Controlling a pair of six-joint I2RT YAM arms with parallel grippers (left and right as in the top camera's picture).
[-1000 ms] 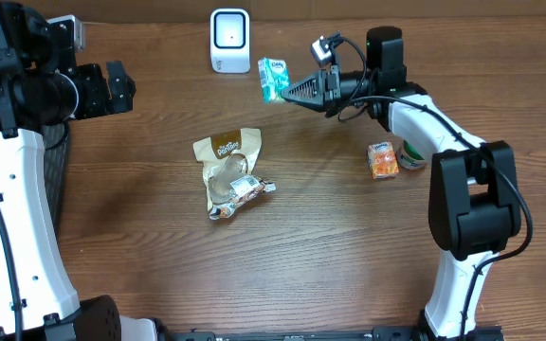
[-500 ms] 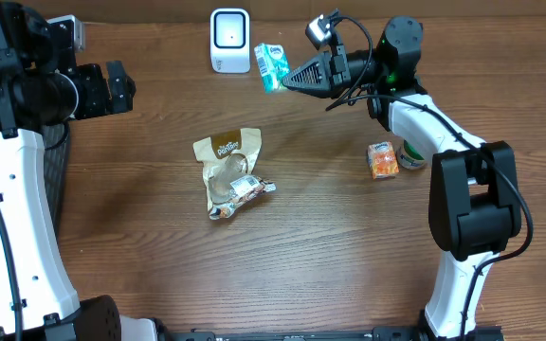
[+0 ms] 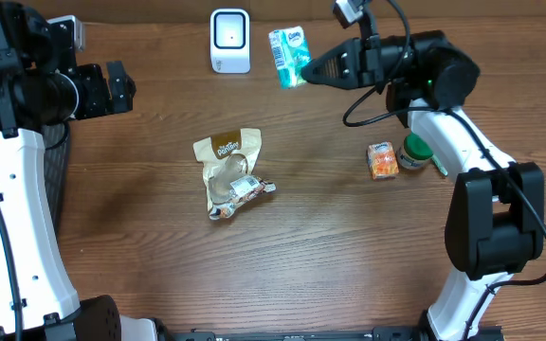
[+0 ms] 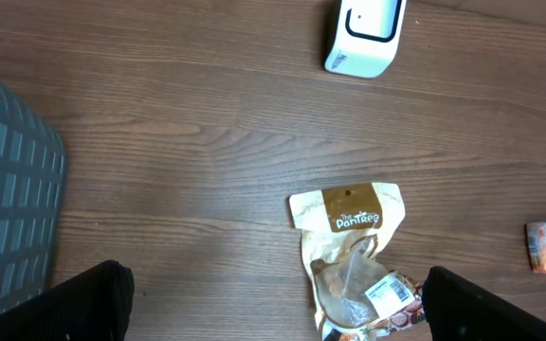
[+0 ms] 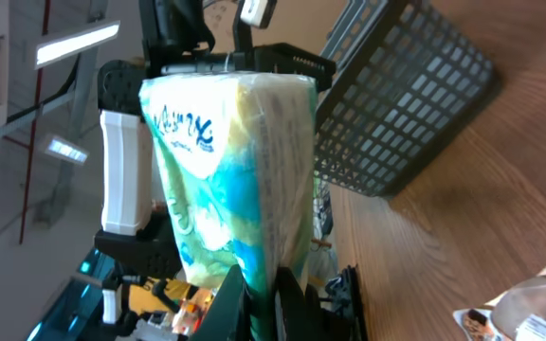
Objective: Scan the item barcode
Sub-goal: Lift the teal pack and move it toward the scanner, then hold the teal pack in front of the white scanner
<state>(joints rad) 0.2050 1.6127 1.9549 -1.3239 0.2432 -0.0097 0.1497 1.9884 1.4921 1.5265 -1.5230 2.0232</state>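
Note:
The item is a green-and-white tissue pack, held in the air just right of the white barcode scanner at the table's back edge. My right gripper is shut on the pack's lower end; in the right wrist view the pack stands up from the gripper and fills the middle. My left gripper hovers high at the far left, open and empty. Its dark fingertips frame the table in the left wrist view, where the scanner shows at the top.
A tan snack pouch lies mid-table, with a clear bag that has a barcode label overlapping its lower end. An orange carton and a green-lidded jar sit to the right. A dark mesh basket stands at the left edge.
The right arm has raised the tissue pack and carried it right and toward the back edge, rolling it on the way. The left arm has not moved.

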